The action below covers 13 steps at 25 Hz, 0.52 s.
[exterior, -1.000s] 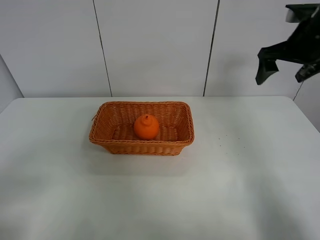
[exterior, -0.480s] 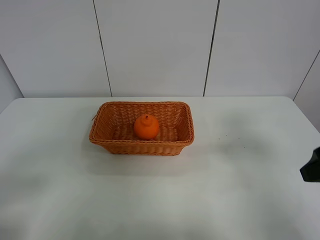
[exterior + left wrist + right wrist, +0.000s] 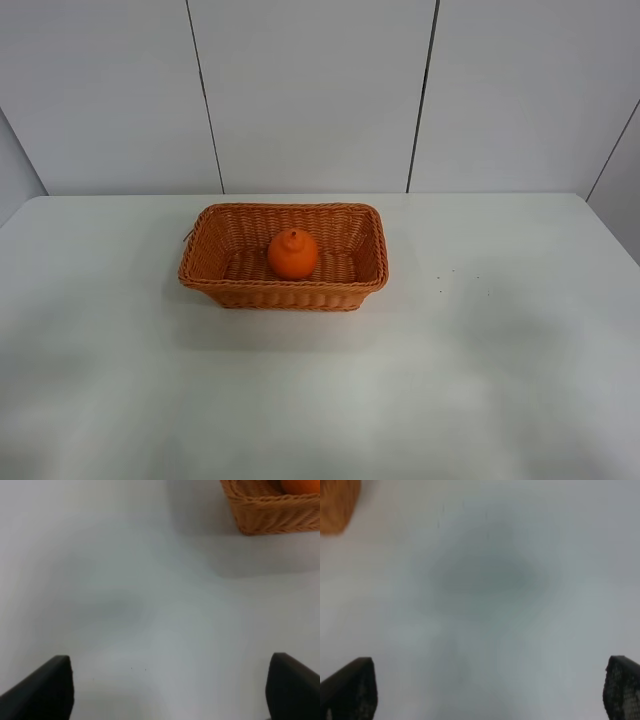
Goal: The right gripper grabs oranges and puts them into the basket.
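Note:
One orange (image 3: 292,254) with a bumped neck sits inside the woven wicker basket (image 3: 206,268) at the middle of the white table. Neither arm shows in the exterior view. In the right wrist view my right gripper (image 3: 490,690) is open and empty, its two black fingertips (image 3: 350,687) spread wide over bare table, with a blurred corner of the basket (image 3: 335,505) at the edge. In the left wrist view my left gripper (image 3: 170,687) is open and empty; a corner of the basket (image 3: 265,515) and a bit of the orange (image 3: 302,485) show far from it.
The white table (image 3: 480,380) runs to a pale panelled wall (image 3: 310,90) at the back. A few tiny dark specks (image 3: 455,278) lie right of the basket.
My right arm was raised at the upper right, then dropped to the right edge, and has now left the exterior view. The orange and basket have not moved.

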Motion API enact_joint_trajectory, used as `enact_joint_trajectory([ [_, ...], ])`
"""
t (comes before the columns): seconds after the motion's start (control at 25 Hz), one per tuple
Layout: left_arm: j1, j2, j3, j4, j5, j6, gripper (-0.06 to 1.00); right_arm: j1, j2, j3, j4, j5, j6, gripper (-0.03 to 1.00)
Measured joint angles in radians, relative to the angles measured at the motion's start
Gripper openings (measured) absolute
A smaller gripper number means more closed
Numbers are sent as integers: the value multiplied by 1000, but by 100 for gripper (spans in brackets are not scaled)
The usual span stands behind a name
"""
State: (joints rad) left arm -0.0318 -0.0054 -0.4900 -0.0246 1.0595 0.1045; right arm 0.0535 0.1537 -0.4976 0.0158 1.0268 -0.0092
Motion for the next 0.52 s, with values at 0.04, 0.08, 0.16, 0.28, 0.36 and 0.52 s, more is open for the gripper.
enact_joint_trajectory([
  [0.04,0,0,0,0,0,0,88,0,-35,0,0,0,0,69],
  [0.08,0,0,0,0,0,0,88,0,-75,0,0,0,0,69],
  [0.16,0,0,0,0,0,0,88,0,-135,0,0,0,0,69],
  [0.28,0,0,0,0,0,0,88,0,-157,0,-1,0,0,69],
  [0.36,0,0,0,0,0,0,88,0,-158,0,-1,0,0,69],
  [0.52,0,0,0,0,0,0,88,0,-158,0,-1,0,0,69],
])
